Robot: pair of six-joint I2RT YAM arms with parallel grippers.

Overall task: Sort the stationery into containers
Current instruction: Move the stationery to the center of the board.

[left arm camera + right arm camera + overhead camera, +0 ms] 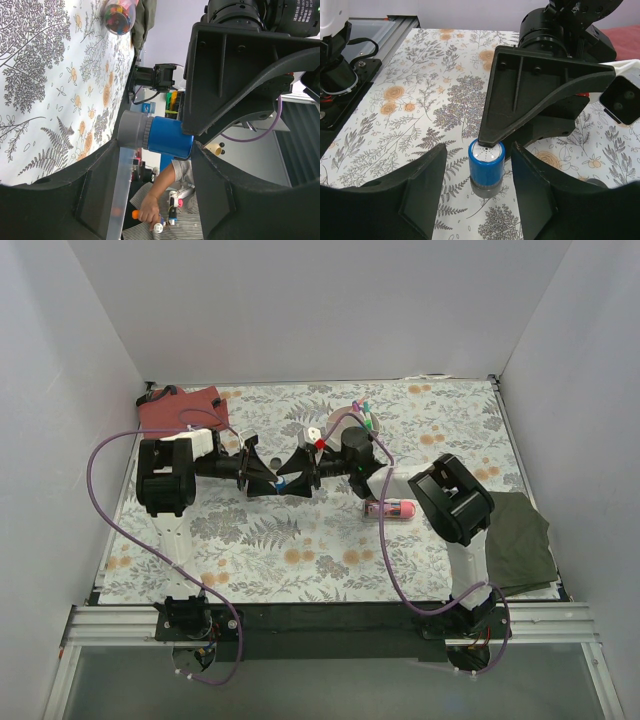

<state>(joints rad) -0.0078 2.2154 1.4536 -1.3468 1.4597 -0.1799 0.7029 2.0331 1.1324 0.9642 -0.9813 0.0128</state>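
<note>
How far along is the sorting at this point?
Done: a few pens stand in the white tub. In hand: a blue cylinder is held in mid-air by the left gripper, with the right gripper open around it, apparently a handover. Left: that cylinder and the pink tube lying on the table. What the red pouch holds cannot be seen.

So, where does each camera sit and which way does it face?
Top external: above, behind the bases, looking down at the table; left arm and right arm show.
Left wrist: on the left arm, facing rightward; own fingers frame the blue cylinder.
Right wrist: on the right arm, facing leftward; own fingers flank it.
Shared: both wrist views show that cylinder, from opposite sides.
</note>
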